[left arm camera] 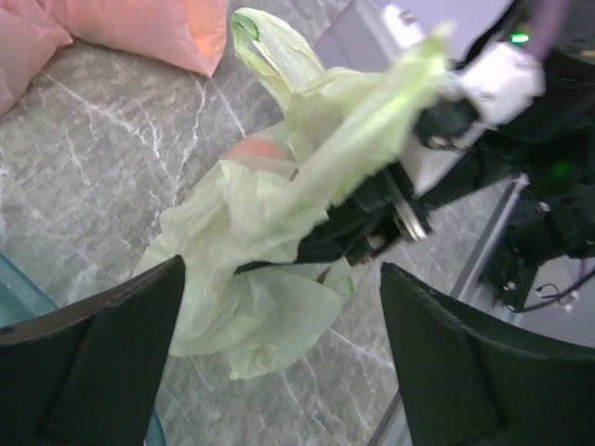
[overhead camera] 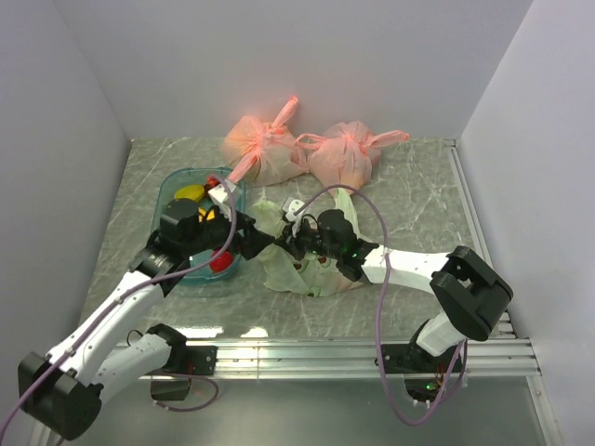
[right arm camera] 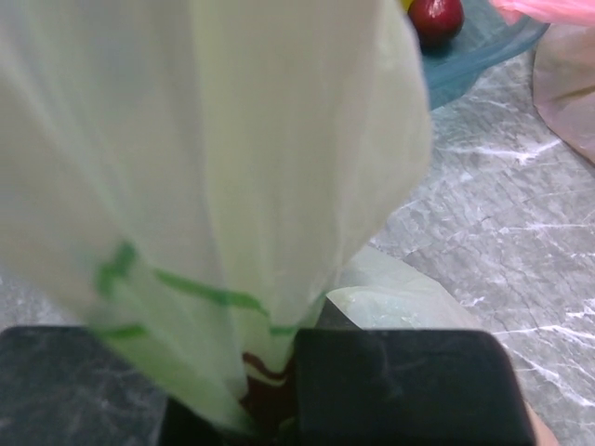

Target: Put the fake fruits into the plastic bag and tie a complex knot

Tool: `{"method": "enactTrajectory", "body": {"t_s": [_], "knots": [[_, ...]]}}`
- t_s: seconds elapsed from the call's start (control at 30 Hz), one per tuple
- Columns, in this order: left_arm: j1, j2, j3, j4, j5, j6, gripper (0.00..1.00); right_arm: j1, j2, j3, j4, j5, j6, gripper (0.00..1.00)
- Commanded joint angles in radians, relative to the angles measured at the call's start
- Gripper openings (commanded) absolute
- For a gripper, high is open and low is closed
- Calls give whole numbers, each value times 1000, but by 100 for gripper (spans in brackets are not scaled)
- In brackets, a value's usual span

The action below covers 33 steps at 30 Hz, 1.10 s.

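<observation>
The pale green plastic bag (overhead camera: 302, 269) lies crumpled on the table centre, with a reddish fruit showing faintly through its film (left arm camera: 256, 150). My right gripper (overhead camera: 292, 243) is shut on a bunched handle of the bag (right arm camera: 270, 372) and holds it stretched up. In the left wrist view that handle (left arm camera: 372, 139) runs up to the right. My left gripper (overhead camera: 255, 238) is open and empty just left of the bag, its fingers (left arm camera: 93, 353) spread wide to either side of the bag's lower fold (left arm camera: 260, 316). A yellow fruit (overhead camera: 191, 192) and a red fruit (overhead camera: 221, 263) lie in a teal tray. No knot shows.
The teal tray (overhead camera: 172, 186) stands at the left, under my left arm; its rim and a red fruit (right arm camera: 435, 17) show in the right wrist view. Two knotted salmon-pink bags (overhead camera: 265, 149) (overhead camera: 344, 156) sit at the back. Walls close in on both sides.
</observation>
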Motion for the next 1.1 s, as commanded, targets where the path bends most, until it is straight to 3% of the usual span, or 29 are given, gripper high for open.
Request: {"method": "enactTrajectory", "body": {"t_s": [0.0, 0.33, 0.4, 0.47, 0.5, 0.57, 0.8, 0.9, 1.07], "knots": [[-47, 50, 24, 141, -111, -22, 87, 18, -19, 49, 6, 47, 12, 3], [-78, 182, 11, 284, -157, -108, 61, 41, -31, 47, -8, 59, -2, 6], [-77, 193, 5, 324, -82, -126, 49, 44, -34, 44, -17, 62, 3, 10], [-77, 205, -6, 332, -35, -142, 26, 45, -37, 50, -37, 61, 6, 17], [-75, 205, -11, 332, -28, -143, 16, 44, -45, 53, -46, 61, 5, 28], [-67, 186, -38, 345, -13, -149, 1, 44, -59, 65, -92, 62, -8, 39], [37, 120, -74, 309, 288, -64, 1, -44, -220, 119, -365, -112, -38, 73], [46, 112, -57, 260, 434, 45, 1, -82, -257, 128, -437, -203, -67, 76], [48, 165, -5, 198, 550, 166, 1, -113, -200, 153, -453, -318, -101, 77]]}}
